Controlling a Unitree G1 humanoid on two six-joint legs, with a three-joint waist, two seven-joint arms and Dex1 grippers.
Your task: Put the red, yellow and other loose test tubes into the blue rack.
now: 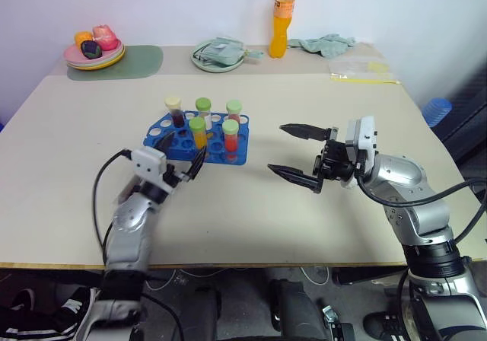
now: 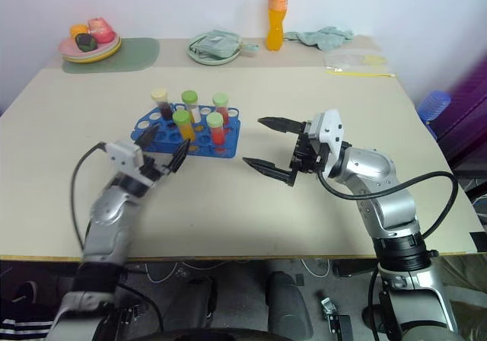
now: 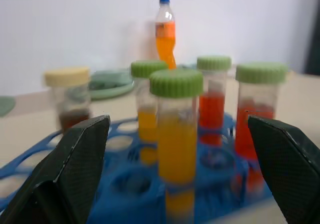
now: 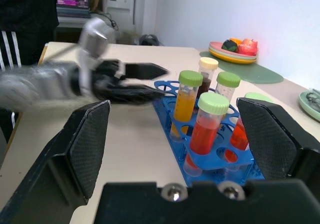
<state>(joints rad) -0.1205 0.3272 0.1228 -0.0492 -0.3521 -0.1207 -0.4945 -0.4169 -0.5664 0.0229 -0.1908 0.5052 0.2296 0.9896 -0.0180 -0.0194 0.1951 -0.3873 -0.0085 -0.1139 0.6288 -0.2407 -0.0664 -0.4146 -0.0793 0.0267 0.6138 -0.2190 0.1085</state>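
The blue rack (image 1: 171,141) stands mid-table with several capped tubes upright in it. These include a cream-capped tube of dark liquid (image 1: 174,109), green-capped yellow tubes (image 1: 198,131) and green-capped red tubes (image 1: 230,136). A loose test tube lies partly hidden behind my left arm. My left gripper (image 2: 163,145) is open just in front of the rack's near left corner, nothing between its fingers. In the left wrist view a yellow tube (image 3: 176,134) stands straight ahead. My right gripper (image 1: 276,148) is open and empty to the right of the rack, pointing toward it.
Along the far edge are a plate of fruit (image 1: 94,52) on a green mat (image 1: 143,59), a plate with a cloth (image 1: 218,54), an orange drink bottle (image 1: 282,20), a teal cloth (image 1: 324,44) and a plastic bag (image 1: 359,68). A blue object (image 1: 437,111) sits off the table's right side.
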